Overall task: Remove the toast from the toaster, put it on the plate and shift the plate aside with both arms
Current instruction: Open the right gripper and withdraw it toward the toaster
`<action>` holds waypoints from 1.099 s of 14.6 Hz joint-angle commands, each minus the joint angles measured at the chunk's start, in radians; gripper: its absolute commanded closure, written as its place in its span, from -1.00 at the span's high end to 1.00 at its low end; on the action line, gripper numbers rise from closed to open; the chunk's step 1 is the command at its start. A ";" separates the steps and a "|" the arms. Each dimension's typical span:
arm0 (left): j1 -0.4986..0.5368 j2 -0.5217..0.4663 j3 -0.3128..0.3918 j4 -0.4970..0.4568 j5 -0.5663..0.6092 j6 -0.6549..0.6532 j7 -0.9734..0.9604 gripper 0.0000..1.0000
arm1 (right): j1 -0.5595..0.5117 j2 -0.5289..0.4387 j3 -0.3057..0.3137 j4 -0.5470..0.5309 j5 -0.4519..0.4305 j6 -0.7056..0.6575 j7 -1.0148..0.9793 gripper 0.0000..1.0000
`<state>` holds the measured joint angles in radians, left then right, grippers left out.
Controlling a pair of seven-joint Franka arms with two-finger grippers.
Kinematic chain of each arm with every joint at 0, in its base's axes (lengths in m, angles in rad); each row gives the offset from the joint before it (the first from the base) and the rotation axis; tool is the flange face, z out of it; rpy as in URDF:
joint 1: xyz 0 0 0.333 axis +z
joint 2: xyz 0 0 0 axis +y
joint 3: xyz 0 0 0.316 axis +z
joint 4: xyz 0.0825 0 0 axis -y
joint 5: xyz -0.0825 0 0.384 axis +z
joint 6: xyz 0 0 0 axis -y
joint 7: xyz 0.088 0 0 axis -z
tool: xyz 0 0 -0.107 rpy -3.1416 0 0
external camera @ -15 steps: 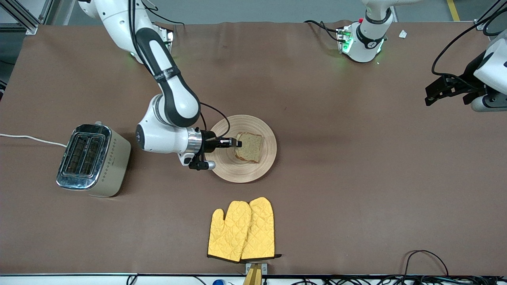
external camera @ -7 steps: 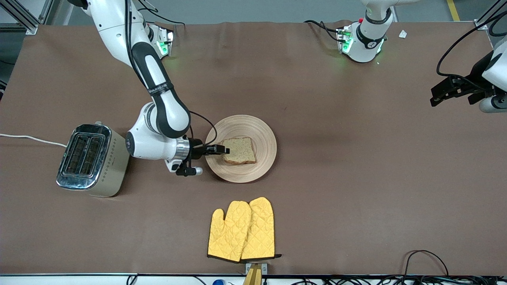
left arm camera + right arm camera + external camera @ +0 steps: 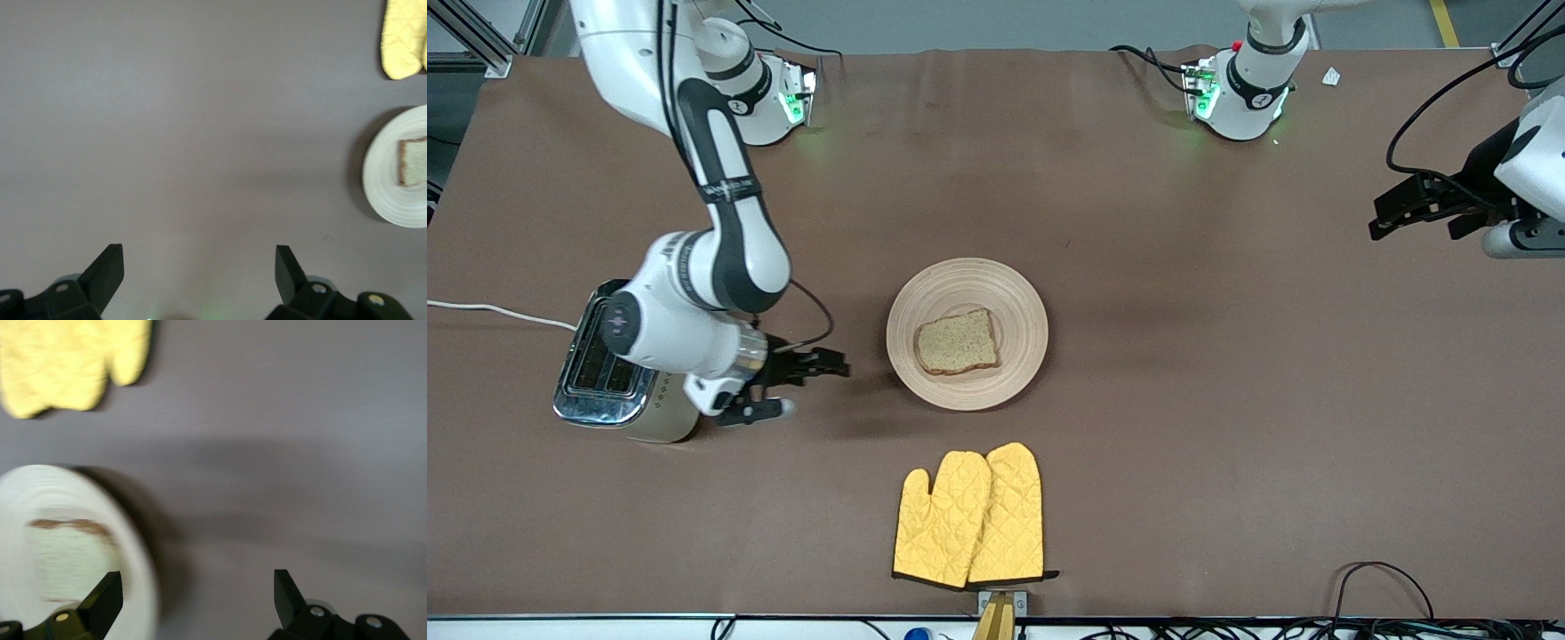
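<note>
The toast (image 3: 957, 343) lies flat on the round wooden plate (image 3: 1021, 307) in the middle of the table. My right gripper (image 3: 836, 364) is open and empty, low over the table between the toaster and the plate, clear of both. Its wrist view shows the plate (image 3: 137, 550) and the toast (image 3: 67, 560) blurred beside its open gripper (image 3: 193, 595). My left gripper (image 3: 1380, 220) is open and empty, up over the left arm's end of the table. In the left wrist view the open gripper (image 3: 197, 270) is over bare table, with the plate (image 3: 383, 183) and toast (image 3: 415, 162) well off.
A silver toaster (image 3: 587, 382) stands at the right arm's end of the table, partly under the right arm. A pair of yellow oven mitts (image 3: 969, 516) lies nearer the front camera than the plate; they also show in the wrist views (image 3: 403, 37) (image 3: 67, 360).
My right gripper let go of the toast, which now lies flat on the plate, and drew back toward the toaster. My left gripper shifted only slightly.
</note>
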<state>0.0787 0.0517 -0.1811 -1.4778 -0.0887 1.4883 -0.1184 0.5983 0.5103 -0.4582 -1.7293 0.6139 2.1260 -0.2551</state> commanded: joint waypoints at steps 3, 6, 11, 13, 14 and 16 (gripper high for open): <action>-0.010 0.075 -0.006 0.011 -0.124 -0.016 0.014 1.00 | 0.002 -0.082 -0.176 0.037 -0.143 -0.127 -0.010 1.00; -0.014 0.141 -0.012 0.007 -0.238 0.016 0.032 1.00 | 0.008 -0.085 -0.285 0.163 -0.184 -0.321 -0.007 1.00; -0.019 0.288 -0.047 0.002 -0.409 0.061 0.149 1.00 | 0.009 -0.134 -0.341 0.295 -0.311 -0.500 -0.006 1.00; -0.022 0.350 -0.047 -0.001 -0.465 0.085 0.224 1.00 | 0.009 -0.153 -0.343 0.298 -0.342 -0.501 -0.003 1.00; -0.025 0.364 -0.049 -0.016 -0.467 0.111 0.243 1.00 | 0.009 -0.168 -0.344 0.298 -0.347 -0.506 -0.003 1.00; -0.033 0.393 -0.081 -0.071 -0.474 0.212 0.293 1.00 | 0.017 -0.200 -0.367 0.303 -0.347 -0.524 -0.003 1.00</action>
<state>0.0523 0.4305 -0.2361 -1.5064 -0.5401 1.6262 0.1260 0.5999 0.3617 -0.8084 -1.4173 0.2923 1.6241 -0.2665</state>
